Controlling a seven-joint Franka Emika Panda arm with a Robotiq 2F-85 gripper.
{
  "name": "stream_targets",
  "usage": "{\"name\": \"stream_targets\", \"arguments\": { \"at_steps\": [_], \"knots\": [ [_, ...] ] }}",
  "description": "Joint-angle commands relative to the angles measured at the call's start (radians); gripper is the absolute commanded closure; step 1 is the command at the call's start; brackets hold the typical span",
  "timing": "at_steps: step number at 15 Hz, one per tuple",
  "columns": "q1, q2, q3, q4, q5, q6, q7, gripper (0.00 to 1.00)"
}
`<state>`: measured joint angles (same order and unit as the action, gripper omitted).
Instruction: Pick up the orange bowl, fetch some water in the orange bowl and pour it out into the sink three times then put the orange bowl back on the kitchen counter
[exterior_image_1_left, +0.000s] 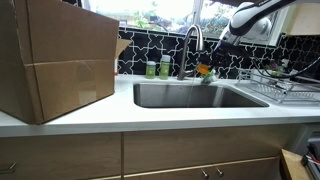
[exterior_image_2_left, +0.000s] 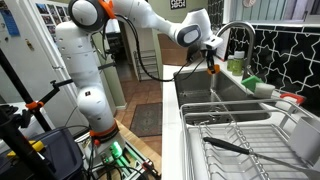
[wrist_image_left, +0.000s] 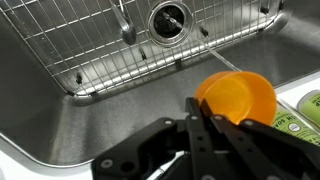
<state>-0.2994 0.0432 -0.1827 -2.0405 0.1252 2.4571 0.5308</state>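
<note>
The orange bowl (wrist_image_left: 238, 97) is held by its rim in my gripper (wrist_image_left: 200, 108), whose black fingers are shut on it, above the stainless-steel sink (wrist_image_left: 90, 120). In both exterior views the bowl (exterior_image_1_left: 204, 70) (exterior_image_2_left: 212, 68) hangs under the curved faucet (exterior_image_1_left: 192, 40) (exterior_image_2_left: 232, 35), over the back of the basin (exterior_image_1_left: 200, 96) (exterior_image_2_left: 210, 95). The white kitchen counter (exterior_image_1_left: 120, 112) surrounds the sink. A thin stream runs from the bowl's rim toward the basin in the wrist view.
A large brown cardboard box (exterior_image_1_left: 55, 55) stands on the counter beside the sink. Green bottles (exterior_image_1_left: 157, 68) sit behind the basin. A wire dish rack (exterior_image_1_left: 285, 82) (exterior_image_2_left: 235, 140) stands on the other side. A wire grid (wrist_image_left: 150, 50) and drain (wrist_image_left: 168, 18) line the sink bottom.
</note>
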Motion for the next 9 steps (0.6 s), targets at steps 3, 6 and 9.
{"name": "stream_targets", "arguments": {
  "at_steps": [3, 6, 9],
  "knots": [
    [0.022, 0.029, -0.023, 0.018, 0.085, 0.027, -0.063, 0.99],
    [0.024, 0.034, -0.024, 0.024, 0.103, 0.024, -0.075, 0.99],
    [0.024, 0.039, -0.025, 0.031, 0.114, 0.026, -0.078, 0.99]
  ]
}}
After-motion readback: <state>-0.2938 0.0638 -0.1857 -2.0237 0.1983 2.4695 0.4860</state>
